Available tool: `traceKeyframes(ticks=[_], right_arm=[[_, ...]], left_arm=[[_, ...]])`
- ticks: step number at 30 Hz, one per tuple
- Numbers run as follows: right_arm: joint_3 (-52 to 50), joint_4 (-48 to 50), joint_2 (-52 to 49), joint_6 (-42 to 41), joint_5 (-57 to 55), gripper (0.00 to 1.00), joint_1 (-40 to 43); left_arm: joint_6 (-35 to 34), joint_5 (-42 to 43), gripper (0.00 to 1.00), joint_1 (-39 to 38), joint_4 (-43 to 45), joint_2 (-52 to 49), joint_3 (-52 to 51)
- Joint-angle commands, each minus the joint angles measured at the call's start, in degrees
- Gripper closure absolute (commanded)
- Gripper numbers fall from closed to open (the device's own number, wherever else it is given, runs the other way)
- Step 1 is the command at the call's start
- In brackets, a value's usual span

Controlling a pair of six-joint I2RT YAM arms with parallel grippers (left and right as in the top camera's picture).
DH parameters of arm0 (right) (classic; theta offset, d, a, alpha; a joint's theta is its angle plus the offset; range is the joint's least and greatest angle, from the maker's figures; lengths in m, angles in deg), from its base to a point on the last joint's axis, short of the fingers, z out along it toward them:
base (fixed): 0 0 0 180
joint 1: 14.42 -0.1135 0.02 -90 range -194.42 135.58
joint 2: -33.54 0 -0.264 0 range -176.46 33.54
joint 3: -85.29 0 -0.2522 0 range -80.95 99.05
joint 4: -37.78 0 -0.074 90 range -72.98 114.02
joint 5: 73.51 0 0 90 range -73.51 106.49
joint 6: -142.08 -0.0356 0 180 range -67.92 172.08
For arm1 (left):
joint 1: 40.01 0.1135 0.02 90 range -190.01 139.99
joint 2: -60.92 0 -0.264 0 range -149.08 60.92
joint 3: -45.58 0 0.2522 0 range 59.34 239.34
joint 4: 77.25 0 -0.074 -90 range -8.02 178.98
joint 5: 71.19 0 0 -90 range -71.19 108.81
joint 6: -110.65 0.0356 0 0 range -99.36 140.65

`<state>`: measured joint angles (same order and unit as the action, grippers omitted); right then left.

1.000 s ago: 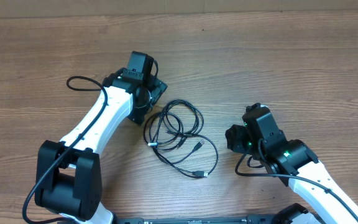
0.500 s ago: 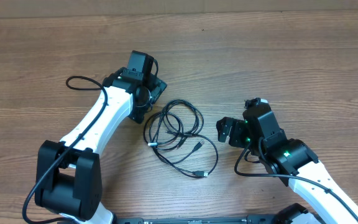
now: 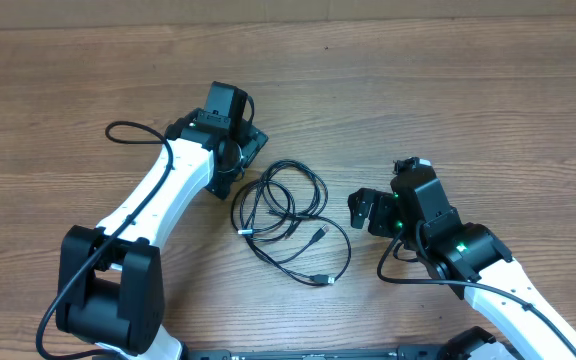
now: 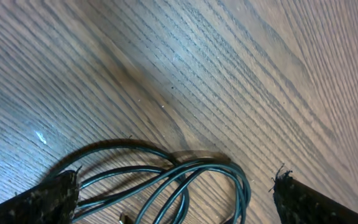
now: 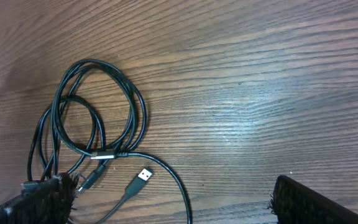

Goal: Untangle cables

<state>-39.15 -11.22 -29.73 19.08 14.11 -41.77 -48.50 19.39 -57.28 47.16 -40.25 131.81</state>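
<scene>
The cables [image 3: 286,218] are thin black cords lying looped and overlapped on the wooden table, with small plugs at their ends [image 3: 320,232]. My left gripper [image 3: 249,152] is open just up-left of the tangle; in the left wrist view the cable loops [image 4: 185,180] lie on the wood between its fingertips [image 4: 174,198]. My right gripper [image 3: 361,208] is open, right of the tangle. In the right wrist view the cables [image 5: 98,118] and a USB plug [image 5: 143,176] lie left of centre, and its fingertips [image 5: 169,202] hold nothing.
The wooden table [image 3: 448,90] spreads round the tangle. A thicker black arm wire [image 3: 133,132] loops beside the left arm. A table edge runs along the top of the overhead view.
From a second ago, the right gripper opened wider and its fingers now show open. In the last half second nothing has moved. The left arm and cables are still.
</scene>
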Motion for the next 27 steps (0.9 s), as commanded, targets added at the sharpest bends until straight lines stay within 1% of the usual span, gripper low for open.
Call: traceKeyframes(ticks=[1,14,20,23,25,27], right_arm=[[1.4,0.2,0.4,0.1,-0.5,0.00,0.2],[1.4,0.2,0.4,0.1,-0.5,0.00,0.2],[1.4,0.3,0.4,0.1,-0.5,0.00,0.2],[1.4,0.3,0.4,0.1,-0.5,0.00,0.2],[1.4,0.3,0.4,0.1,-0.5,0.00,0.2],[1.4,0.3,0.4,0.1,-0.6,0.00,0.2]], left_arm=[[4.6,-1.0,0.00,-0.3,-0.1,-0.8,-0.1],[5.6,-1.0,0.01,-0.3,-1.4,-0.8,-0.1],[15.7,-0.6,0.00,-0.9,-0.5,-0.8,-0.1],[19.3,-0.4,0.00,-1.2,0.2,-0.8,-0.1],[21.9,0.6,0.00,-1.6,1.2,-0.8,-0.1],[26.2,2.2,0.00,-2.1,3.1,-0.8,-0.1]])
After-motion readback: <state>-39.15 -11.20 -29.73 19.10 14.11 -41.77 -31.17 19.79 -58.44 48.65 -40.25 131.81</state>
